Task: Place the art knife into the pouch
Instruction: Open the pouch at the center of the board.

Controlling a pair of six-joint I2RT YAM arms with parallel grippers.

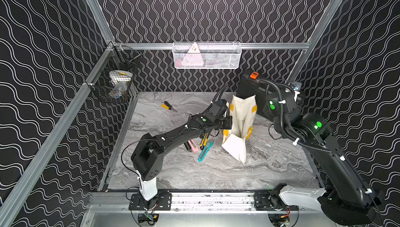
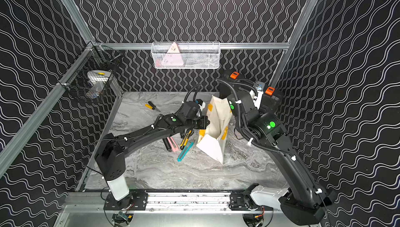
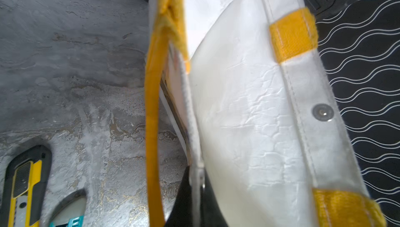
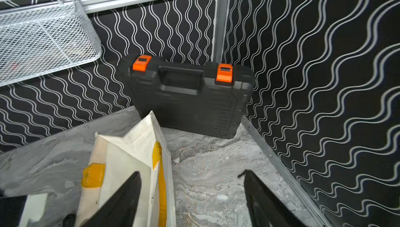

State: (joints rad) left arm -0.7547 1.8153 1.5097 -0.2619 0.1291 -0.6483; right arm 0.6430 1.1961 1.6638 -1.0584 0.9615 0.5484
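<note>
With left gripper (image 1: 229,122) pinched on the pouch's (image 1: 236,148) left rim and right gripper (image 4: 190,175) spread, empty, still up to its right, hold mouth wide. Fetch art knife (image 1: 205,151), likely the teal cutter lying just left of pouch; lower lengthwise, clear of yellow handles (image 3: 153,128).

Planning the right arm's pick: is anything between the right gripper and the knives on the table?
Yes: the pouch stands between the right gripper and the knives, and the left arm hangs over some of them.
</note>
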